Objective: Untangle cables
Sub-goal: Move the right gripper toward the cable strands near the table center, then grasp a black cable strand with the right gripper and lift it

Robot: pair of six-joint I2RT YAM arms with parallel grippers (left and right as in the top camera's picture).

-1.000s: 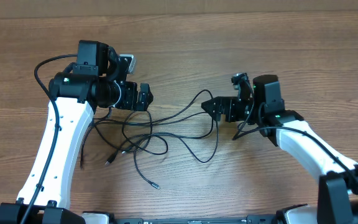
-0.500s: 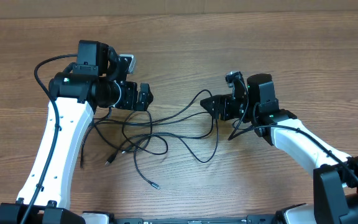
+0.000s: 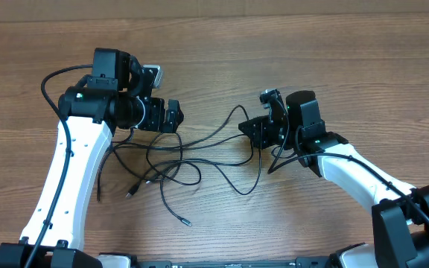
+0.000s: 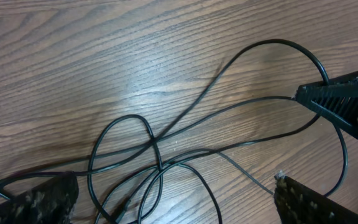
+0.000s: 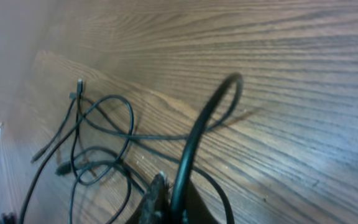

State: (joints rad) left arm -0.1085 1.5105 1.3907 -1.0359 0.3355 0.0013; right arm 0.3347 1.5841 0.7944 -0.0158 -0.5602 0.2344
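Several thin black cables (image 3: 173, 167) lie tangled on the wooden table between the two arms, with loose plug ends (image 3: 187, 222) towards the front. My right gripper (image 3: 249, 126) is shut on one cable at the tangle's right side; in the right wrist view that cable (image 5: 201, 134) rises in an arch from between the fingers (image 5: 157, 200). My left gripper (image 3: 172, 117) hangs open high above the tangle's left part. In the left wrist view its fingers (image 4: 312, 202) stand wide apart over crossing cable loops (image 4: 154, 149), touching none.
The right gripper's black tip (image 4: 337, 102) shows at the right edge of the left wrist view. A thicker black arm cable (image 3: 51, 78) loops out beside the left arm. Bare wooden table (image 3: 311, 45) stretches behind both arms.
My right gripper has closed on the cable and shifted a little to the left, turning slightly. The left arm and the tangle have stayed still.
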